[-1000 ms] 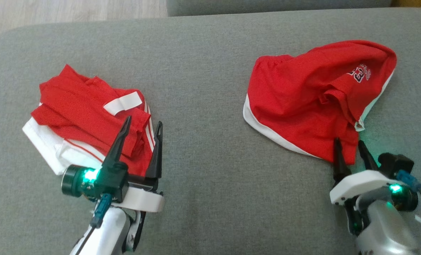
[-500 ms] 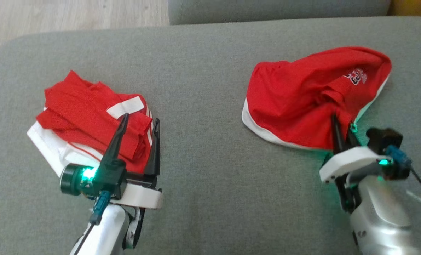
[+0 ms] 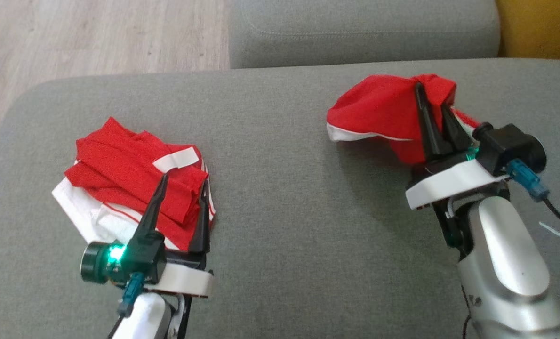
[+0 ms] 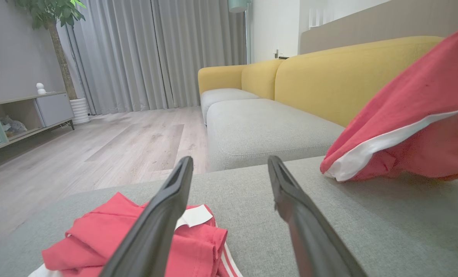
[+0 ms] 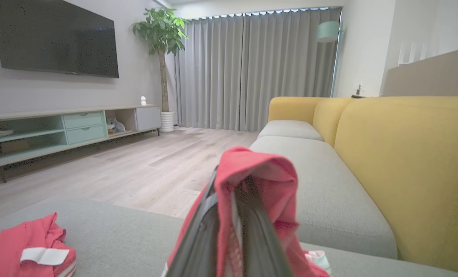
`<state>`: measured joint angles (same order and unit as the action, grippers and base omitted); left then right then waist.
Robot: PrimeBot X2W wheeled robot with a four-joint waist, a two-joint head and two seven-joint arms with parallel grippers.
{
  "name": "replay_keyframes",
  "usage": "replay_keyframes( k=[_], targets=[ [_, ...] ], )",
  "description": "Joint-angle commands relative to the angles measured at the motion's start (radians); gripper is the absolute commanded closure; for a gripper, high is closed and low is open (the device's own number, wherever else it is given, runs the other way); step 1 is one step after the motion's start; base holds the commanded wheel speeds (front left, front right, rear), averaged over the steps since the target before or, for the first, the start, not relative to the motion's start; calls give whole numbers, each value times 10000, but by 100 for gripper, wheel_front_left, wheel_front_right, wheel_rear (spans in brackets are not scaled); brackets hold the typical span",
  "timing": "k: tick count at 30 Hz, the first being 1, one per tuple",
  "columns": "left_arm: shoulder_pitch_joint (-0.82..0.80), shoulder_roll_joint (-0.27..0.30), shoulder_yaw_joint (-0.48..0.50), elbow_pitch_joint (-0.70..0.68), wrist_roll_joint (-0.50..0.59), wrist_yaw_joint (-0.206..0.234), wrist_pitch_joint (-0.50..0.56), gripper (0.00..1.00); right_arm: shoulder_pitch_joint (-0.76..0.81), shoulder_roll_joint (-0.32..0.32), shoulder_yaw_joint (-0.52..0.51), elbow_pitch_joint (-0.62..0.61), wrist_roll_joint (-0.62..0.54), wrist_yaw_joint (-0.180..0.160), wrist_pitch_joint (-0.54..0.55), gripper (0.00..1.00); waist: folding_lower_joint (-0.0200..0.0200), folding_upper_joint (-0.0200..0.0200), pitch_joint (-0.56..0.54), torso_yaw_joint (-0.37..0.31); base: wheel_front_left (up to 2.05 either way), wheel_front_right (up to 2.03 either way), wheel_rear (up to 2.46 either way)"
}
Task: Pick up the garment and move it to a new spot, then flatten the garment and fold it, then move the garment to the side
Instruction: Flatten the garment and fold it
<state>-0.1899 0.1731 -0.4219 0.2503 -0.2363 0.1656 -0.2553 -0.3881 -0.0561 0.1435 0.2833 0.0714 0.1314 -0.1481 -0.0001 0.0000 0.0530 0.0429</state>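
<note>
The garment [image 3: 379, 108], red shorts with white trim, hangs bunched from my right gripper [image 3: 431, 96], which is shut on its fabric and holds most of it above the grey seat at the right. In the right wrist view the red cloth [image 5: 256, 165] drapes over the closed fingers of that gripper [image 5: 233, 181]. My left gripper [image 3: 185, 180] stands open at the lower left, fingers over the near edge of a pile of red and white clothes [image 3: 129, 165], with nothing between them. The left wrist view shows the left gripper [image 4: 229, 159] open, and the lifted garment [image 4: 417, 107] at the right.
I work over a wide grey sofa seat [image 3: 280, 245]. A second grey cushion [image 3: 355, 28] lies beyond it, a yellow backrest [image 3: 539, 28] at the far right, and wooden floor [image 3: 96, 37] past the seat's left end. A TV cabinet [image 5: 59, 130] stands across the room.
My right gripper closed on the garment's near edge, then lifted it up and away from me, so the cloth now hangs bunched. The head camera tilted up. The left gripper stayed open.
</note>
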Motion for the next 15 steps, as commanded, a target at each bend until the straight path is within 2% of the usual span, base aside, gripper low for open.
replay_keyframes(
  k=[1, 6, 15],
  targets=[
    [-215, 29, 446, -354, 94, -8, -64, 0, -426, 59, 267, -518, 92, -7, 148, 100, 1, 0, -65, -58, 0, 0, 0],
    [-91, 16, 604, -461, 149, -43, -64, 0, -7, 59, -284, -710, 117, -7, 491, 100, 1, 0, -83, -322, 0, 0, 0],
    [-78, -56, 788, -523, 320, -194, -64, 0, 1767, 59, -3080, -357, -267, -7, 886, 100, 1, 0, 105, -1206, 0, 0, 0]
  ],
)
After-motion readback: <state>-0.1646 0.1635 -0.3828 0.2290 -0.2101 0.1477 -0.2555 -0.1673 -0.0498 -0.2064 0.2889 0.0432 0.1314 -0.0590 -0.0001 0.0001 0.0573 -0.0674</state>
